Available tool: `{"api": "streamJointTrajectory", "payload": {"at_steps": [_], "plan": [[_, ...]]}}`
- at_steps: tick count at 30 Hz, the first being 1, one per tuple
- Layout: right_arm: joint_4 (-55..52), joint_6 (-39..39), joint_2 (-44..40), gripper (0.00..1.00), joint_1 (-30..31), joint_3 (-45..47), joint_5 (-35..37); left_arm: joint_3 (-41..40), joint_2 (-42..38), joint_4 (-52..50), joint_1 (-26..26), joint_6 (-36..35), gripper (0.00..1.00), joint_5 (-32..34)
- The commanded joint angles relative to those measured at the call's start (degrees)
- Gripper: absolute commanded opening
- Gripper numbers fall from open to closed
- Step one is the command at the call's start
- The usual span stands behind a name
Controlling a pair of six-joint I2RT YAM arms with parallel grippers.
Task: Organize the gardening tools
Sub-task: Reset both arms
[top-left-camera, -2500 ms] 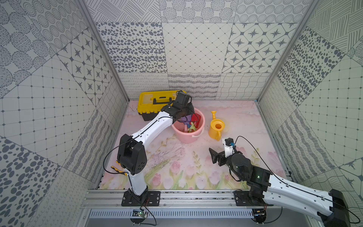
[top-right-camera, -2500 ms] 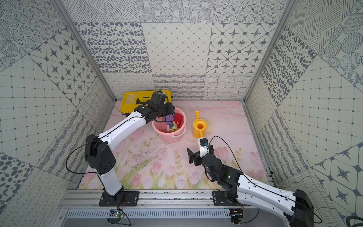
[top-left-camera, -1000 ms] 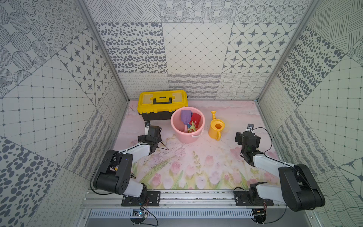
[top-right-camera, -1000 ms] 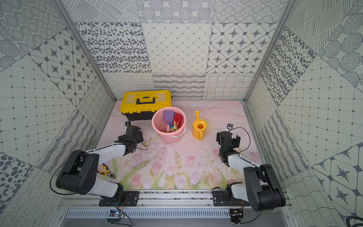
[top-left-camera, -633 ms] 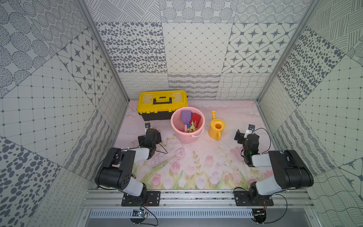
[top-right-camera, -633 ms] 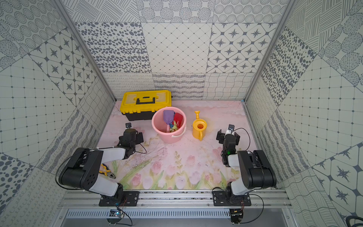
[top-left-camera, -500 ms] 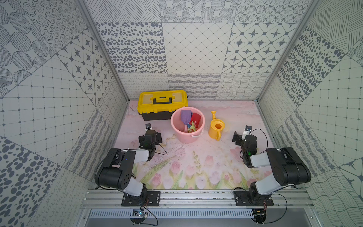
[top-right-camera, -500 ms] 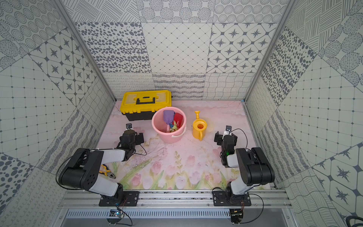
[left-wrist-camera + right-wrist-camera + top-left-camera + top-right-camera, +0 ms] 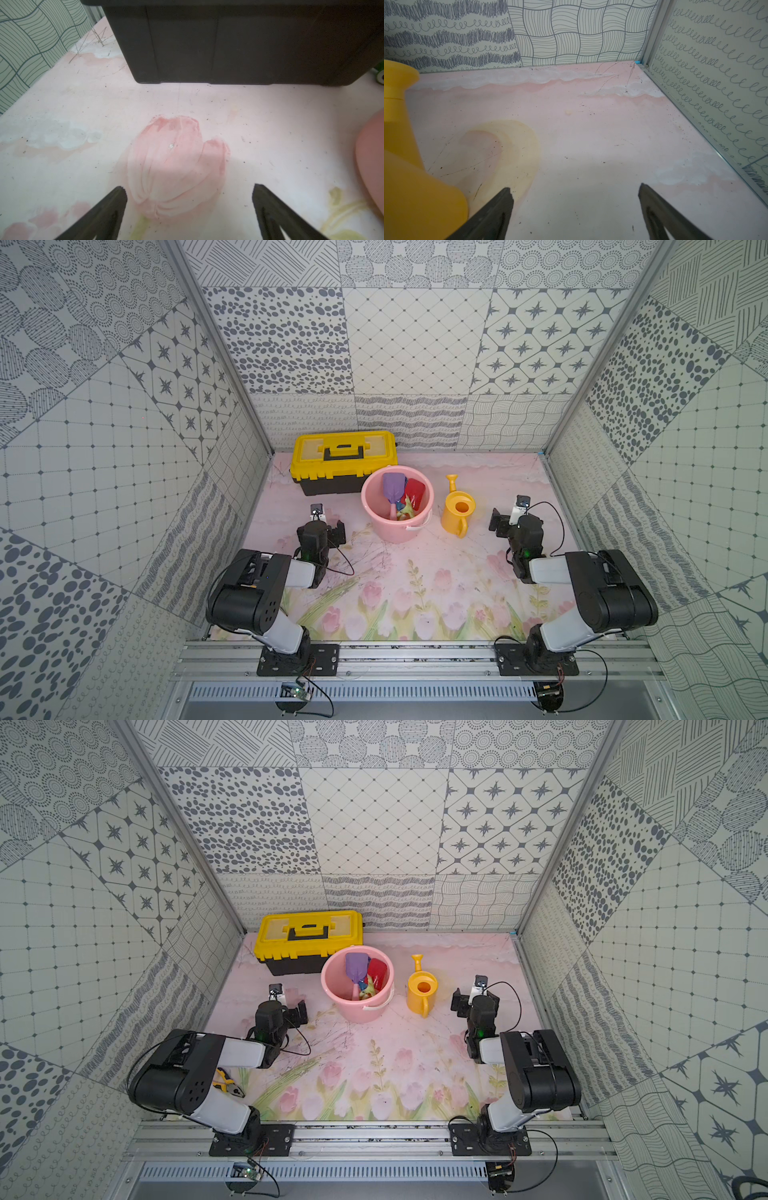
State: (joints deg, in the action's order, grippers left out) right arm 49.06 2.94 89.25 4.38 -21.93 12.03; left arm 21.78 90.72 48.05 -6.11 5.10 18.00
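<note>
The gardening tools stand in a pink bucket at mid-table in both top views: a purple spade, a red spade and a light green tool. Left of the bucket, my left gripper sits low over the mat. It is open and empty, as the left wrist view shows, and faces the toolbox. My right gripper sits to the right of the yellow watering can, also open and empty. Neither gripper touches a tool.
A shut yellow toolbox with a black base stands at the back left, close behind the bucket. Yellow-and-black pliers lie at the front left beside the left arm. The enclosure walls stand close on both sides.
The left gripper has left the bucket and the right gripper has left the middle of the mat. Both arms have folded back low towards their bases, with only small settling moves over the last half second.
</note>
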Motion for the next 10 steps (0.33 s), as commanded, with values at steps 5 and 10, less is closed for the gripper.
{"api": "streamJointTrajectory", "payload": {"at_steps": [5,10], "plan": [[0.8,-0.6,-0.5,0.97,0.0,-0.5,-0.5,0.0,0.1,5.3,0.4,-1.6,0.99,-2.5],[0.6,-0.5,-0.5,0.97,-0.2,-0.7,-0.9,0.0,0.1,5.6,0.4,-1.7,0.99,-2.5]]}}
